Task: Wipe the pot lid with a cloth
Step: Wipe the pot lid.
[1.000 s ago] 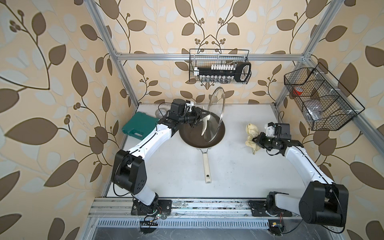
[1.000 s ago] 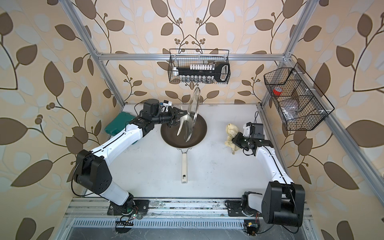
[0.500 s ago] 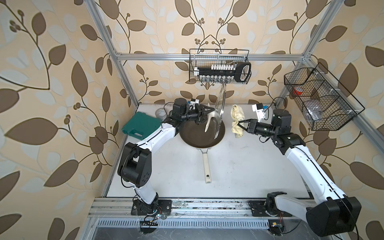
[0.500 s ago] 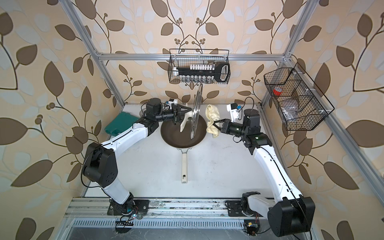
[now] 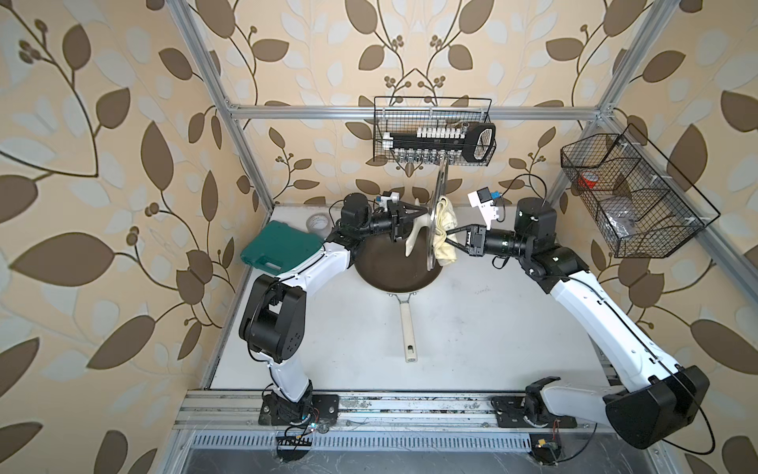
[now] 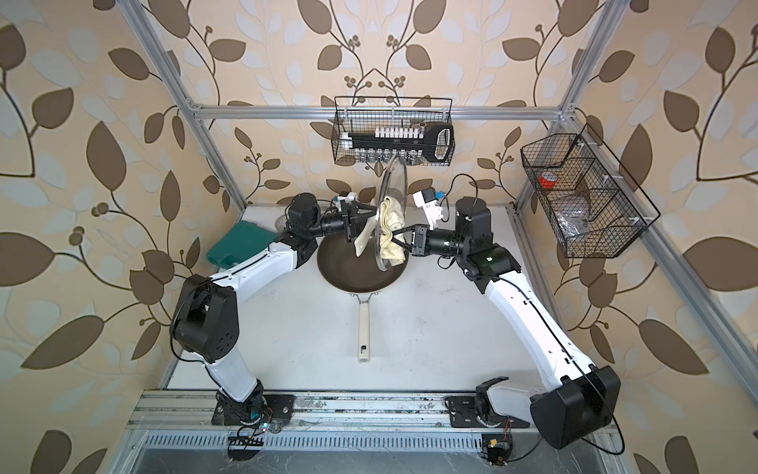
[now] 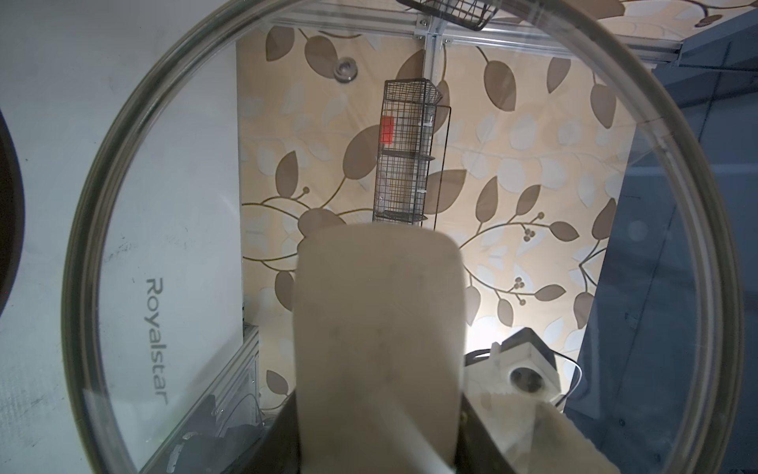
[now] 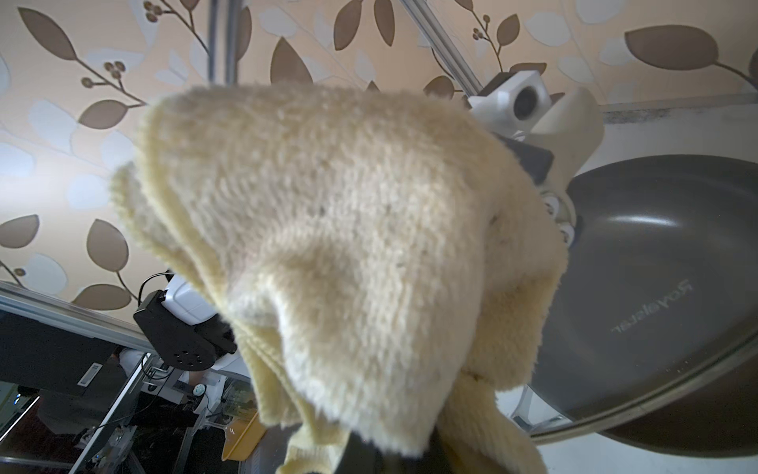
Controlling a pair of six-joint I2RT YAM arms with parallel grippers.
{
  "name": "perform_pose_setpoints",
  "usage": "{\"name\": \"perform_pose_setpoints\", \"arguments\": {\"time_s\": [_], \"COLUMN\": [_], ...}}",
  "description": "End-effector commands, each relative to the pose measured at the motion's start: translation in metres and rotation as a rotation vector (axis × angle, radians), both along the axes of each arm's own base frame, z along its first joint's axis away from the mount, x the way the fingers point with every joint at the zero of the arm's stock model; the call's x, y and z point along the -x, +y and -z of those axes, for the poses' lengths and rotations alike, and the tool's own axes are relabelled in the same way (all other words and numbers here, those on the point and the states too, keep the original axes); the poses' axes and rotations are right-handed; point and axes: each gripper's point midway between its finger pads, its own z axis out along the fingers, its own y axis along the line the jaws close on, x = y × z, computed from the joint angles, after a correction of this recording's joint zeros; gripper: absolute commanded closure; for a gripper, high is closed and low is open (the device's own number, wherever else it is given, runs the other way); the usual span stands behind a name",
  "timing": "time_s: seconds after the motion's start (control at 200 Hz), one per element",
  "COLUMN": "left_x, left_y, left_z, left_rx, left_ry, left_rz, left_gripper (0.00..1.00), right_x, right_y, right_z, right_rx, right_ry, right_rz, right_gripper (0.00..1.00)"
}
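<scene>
left fingers pinch pot lid handle | right fingers pinch cloth against it

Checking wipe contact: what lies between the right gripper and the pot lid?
Only the cloth, clamped in the right gripper and bunched against the upright pot lid, apparently touching its glass. Both top views show this.

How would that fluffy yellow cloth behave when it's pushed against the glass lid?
Probably floppy: the cloth droops in loose folds around the right gripper that pinches it. Its fuzzy pile suggests it is light and would squash flat against the lid rather than scratch it. It would likely drag a little on the glass, not slide freely.
</scene>
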Motion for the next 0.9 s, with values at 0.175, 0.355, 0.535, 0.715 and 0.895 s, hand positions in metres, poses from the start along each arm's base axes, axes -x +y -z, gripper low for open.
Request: {"name": "perform_pose_setpoints", "arguments": {"time_s": [0.175, 0.355, 0.535, 0.715, 0.895], "left_x": [0.044, 0.059, 0.073, 0.078, 0.076], "left_y": [0.003, 0.000, 0.000, 0.002, 0.002], "left_z": [-0.108, -0.115, -0.127, -0.140, -0.138], "left_rx": [0.179, 0.190, 0.194, 0.205, 0.210], "left_ry": [-0.391, -0.420, -0.465, -0.502, -0.500], "left_rz": [0.095, 0.152, 0.194, 0.196, 0.184], "left_gripper": [1.00, 1.00, 1.00, 1.00, 1.00], "right_x": [-0.034, -0.092, -0.135, -0.142, -0.130], "right_y": [-0.013, -0.040, -0.065, -0.076, -0.075], "right_z": [-0.051, -0.051, -0.019, 0.031, 0.052], "right_rx": [-0.032, -0.038, 0.011, 0.076, 0.098], "right_ry": [-0.097, -0.060, 0.020, 0.104, 0.125], "right_rz": [0.078, 0.231, 0.355, 0.396, 0.375], "right_gripper": [1.00, 1.00, 1.00, 1.00, 1.00]}}
